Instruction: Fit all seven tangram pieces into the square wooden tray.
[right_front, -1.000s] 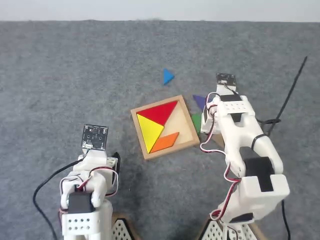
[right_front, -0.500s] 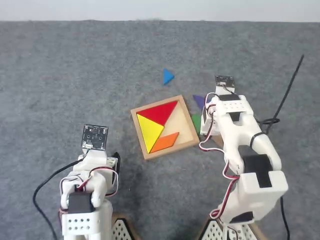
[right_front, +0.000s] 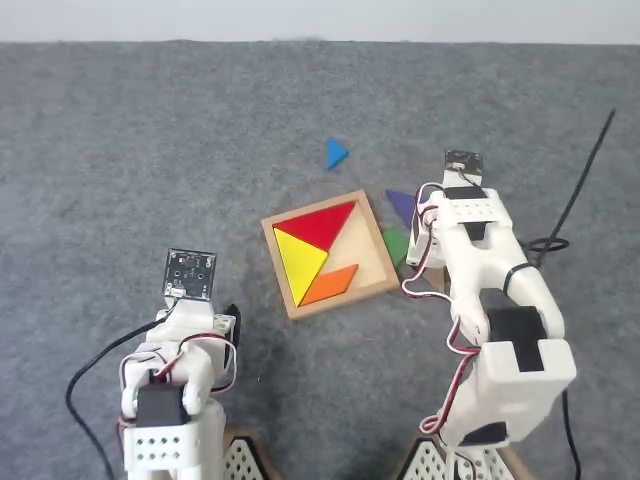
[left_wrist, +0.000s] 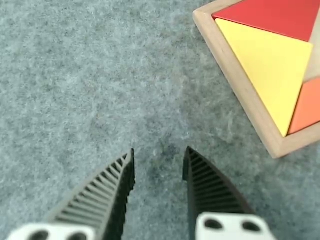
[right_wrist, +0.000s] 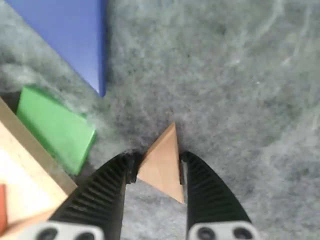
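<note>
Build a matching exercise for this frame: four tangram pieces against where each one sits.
1. red triangle
2. light blue triangle
3. tan triangle
4. green piece

A. between the right gripper fingers
B. inside the tray
C. alone on the carpet, apart from the tray
D. on the carpet beside the tray, outside it

Pairs: 1-B, 2-C, 3-A, 4-D
</note>
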